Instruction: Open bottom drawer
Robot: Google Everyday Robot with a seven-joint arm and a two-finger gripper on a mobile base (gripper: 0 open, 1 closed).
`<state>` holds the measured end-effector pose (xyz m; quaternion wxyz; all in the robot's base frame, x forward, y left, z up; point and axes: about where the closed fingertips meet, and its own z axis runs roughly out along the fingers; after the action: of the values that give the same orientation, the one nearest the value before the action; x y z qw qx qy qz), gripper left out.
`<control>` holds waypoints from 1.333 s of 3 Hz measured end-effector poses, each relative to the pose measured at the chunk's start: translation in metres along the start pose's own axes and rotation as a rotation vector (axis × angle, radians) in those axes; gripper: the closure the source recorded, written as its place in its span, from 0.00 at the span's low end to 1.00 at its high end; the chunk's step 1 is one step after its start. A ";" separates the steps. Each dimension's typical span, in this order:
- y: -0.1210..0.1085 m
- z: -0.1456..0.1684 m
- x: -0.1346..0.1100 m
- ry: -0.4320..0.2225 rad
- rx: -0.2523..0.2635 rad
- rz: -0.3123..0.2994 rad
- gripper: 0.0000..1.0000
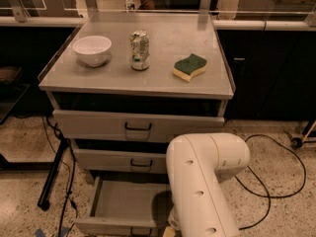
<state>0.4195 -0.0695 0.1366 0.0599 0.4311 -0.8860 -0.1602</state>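
Below the table [163,83], the bottom drawer [126,206] stands out, looking stiff, light metal, best pulled by its black handle [140,230]; the gripper hides behind the arm [202,181] at bottom edge, grip untellable.

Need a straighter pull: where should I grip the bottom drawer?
Take the black handle on the drawer front, coming straight from the front: it is a horizontal bar at mid-width. The gripper is low beside it, under the arm.

Arm [202,181] bends down; hand [169,230] low, mostly hidden.
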 end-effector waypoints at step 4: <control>0.013 -0.007 0.017 -0.011 -0.003 0.016 1.00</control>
<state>0.4015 -0.0767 0.1465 0.0569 0.4228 -0.8895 -0.1635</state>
